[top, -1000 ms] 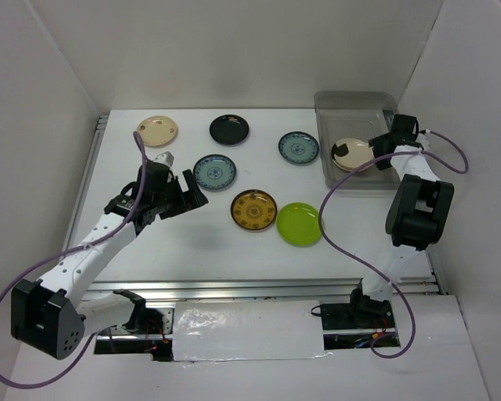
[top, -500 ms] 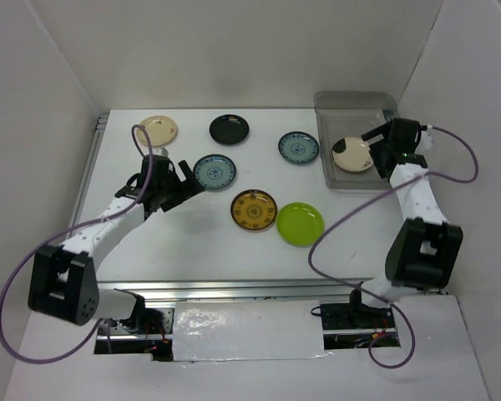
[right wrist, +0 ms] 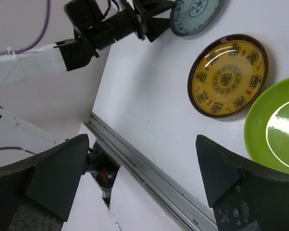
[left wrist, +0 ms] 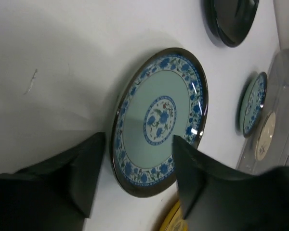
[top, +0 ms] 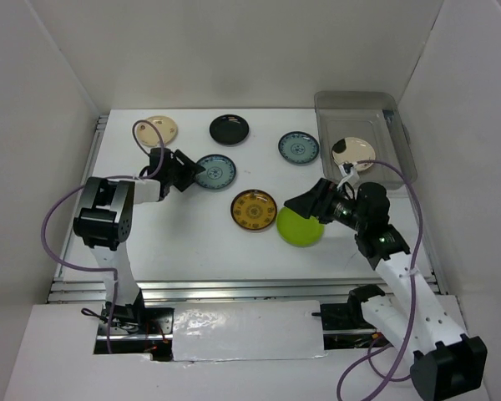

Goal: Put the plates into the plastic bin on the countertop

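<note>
1. While one cream plate with dark marks (top: 353, 153) lies flat inside the plastic bin (top: 359, 113) at the far right corner, six more plates rest loose on the white countertop (top: 192, 242).
2. Along the far side lie a plain cream plate (top: 169, 125), a glossy black plate (top: 229, 129) and a blue-patterned plate (top: 298, 148), the last just beside the bin.
3. Nearer lie a second blue-patterned plate (left wrist: 159, 118), with a dark rim, a blue floral band and a pale green centre, an amber-brown plate (right wrist: 228, 75) with dark motifs, and a lime green plate (right wrist: 279, 130) just beside the amber one.
4. The left gripper (left wrist: 139, 154) has its jaws apart: one finger is outside the near rim of the second blue-patterned plate, the other over its face.
5. The right gripper (right wrist: 142, 159) is spread wide and empty, and hovers above the lime green plate's far edge.
</note>
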Robot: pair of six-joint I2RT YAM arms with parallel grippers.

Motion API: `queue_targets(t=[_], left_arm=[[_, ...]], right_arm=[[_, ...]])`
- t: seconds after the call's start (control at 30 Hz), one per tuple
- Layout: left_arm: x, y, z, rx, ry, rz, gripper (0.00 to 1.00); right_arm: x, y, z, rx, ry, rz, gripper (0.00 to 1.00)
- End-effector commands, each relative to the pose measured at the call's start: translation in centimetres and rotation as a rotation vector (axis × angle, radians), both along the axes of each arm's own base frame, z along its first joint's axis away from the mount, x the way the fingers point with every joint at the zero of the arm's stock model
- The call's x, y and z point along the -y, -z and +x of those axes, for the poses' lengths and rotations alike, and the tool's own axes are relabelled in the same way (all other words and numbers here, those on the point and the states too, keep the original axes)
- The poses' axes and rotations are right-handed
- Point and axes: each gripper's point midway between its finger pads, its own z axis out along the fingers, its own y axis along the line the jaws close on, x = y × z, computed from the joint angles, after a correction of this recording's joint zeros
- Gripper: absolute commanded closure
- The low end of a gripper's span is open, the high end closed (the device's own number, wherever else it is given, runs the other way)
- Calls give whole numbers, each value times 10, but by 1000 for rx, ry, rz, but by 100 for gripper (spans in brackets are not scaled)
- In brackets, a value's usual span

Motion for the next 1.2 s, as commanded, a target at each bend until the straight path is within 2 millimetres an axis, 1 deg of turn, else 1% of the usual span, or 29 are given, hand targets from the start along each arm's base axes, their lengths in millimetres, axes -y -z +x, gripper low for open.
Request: queue_targets(t=[0.0,0.03,0.07,0.17,0.2,0.23,0.27,0.33,0.37,0.4,0.43,0.47,0.5,0.53,0.57,0.6,0.63,0.67,0.7,0.73,0.8,0.83,0.87,0.97,1.0,1.07,1.1,1.13,1.17], left_arm=[[-6,19,3,-51,-58,36,34],[-6,24,0,-65,-65,46,38],[-8,28,-1,-73,-74,56,47],[-10,39,-6,-100,-80,71,61],[-10,41,-7,-103,-82,76,78],[-11,42,-9,-109,-78,85,85],[-12,38,-9,-102,-78,92,98],[-19,25,-14,-82,-95,132,100],[-21,18,-16,-68,-95,151,100],[-20,16,-27,-71,-82,164,100],[-16,-9,-35,-36,-64,172,100],[-19,-15,-44,-38,-75,205,100],[-14,-23,-53,-25,-43,236,100],[2,-42,-66,12,17,231,100],[5,-43,-79,-12,50,245,100],[16,-47,-90,-7,108,240,100],[33,-58,-106,12,192,200,100],[40,-56,-119,12,248,187,100],[50,-58,-129,20,294,162,100],[61,-73,-141,57,354,113,100],[69,-78,-156,75,414,81,100],[71,-88,-162,100,430,72,100],[75,-94,-168,118,468,57,100],[81,-112,-182,167,529,7,100],[81,-119,-184,182,534,2,100],[79,-121,-185,183,526,20,100],[77,-121,-185,175,520,25,100],[76,-121,-185,176,518,30,100],[75,-124,-181,186,508,40,100]], right_arm=[[4,-29,-17,137,-12,-10,0],[9,-27,-18,135,14,-18,0],[11,-34,-24,163,16,-12,0],[15,-38,-27,171,29,-15,0],[15,-40,-27,178,30,-13,0],[16,-39,-26,175,36,-11,0],[14,-35,-23,162,30,-11,0],[10,-27,-18,145,12,3,0],[6,-13,-12,103,-1,0,0],[1,-12,-6,108,-13,12,0],[-3,-10,-1,107,-24,15,0],[-12,5,10,56,-30,-7,0],[-18,-5,21,86,-28,-28,0],[-21,-2,32,77,-11,-57,0],[-26,16,52,23,25,-111,0],[-42,2,61,58,-4,-134,0],[-49,7,69,42,-13,-153,0],[-61,-1,79,56,-32,-162,0],[-70,26,91,-9,-48,-194,0],[-77,52,98,-73,-65,-219,0],[-90,58,104,-79,-96,-220,1],[-93,73,107,-111,-93,-237,2],[-94,78,109,-114,-88,-244,4],[-97,98,101,-141,-94,-241,15],[-99,100,97,-145,-106,-238,27],[-100,104,91,-152,-109,-235,41],[-102,101,87,-140,-118,-230,62],[-101,100,87,-136,-113,-229,75],[-102,101,83,-139,-115,-234,83]])
